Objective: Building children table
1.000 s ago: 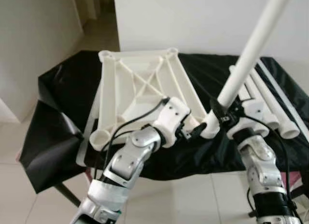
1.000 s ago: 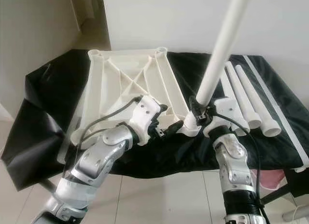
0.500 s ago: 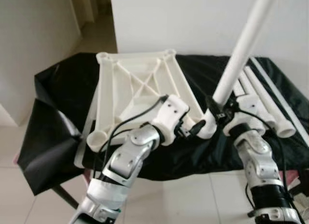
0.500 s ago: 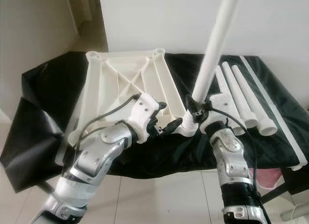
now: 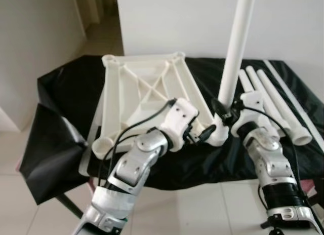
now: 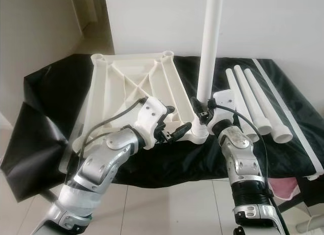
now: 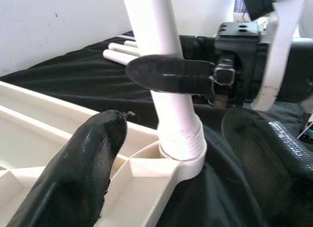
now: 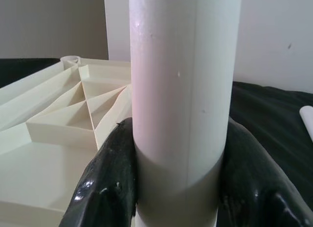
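One leg (image 6: 209, 47) stands upright in the tabletop's (image 6: 132, 83) near-right corner socket (image 7: 182, 164), right gripper (image 6: 202, 115) clamped around it. Left gripper (image 7: 186, 153) brackets the socket, fingers apart. Threads seem partly exposed: keep it vertical while twisting.

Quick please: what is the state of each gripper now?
Left gripper: open, fingers astride the corner socket.
Right gripper: shut on the white table leg.
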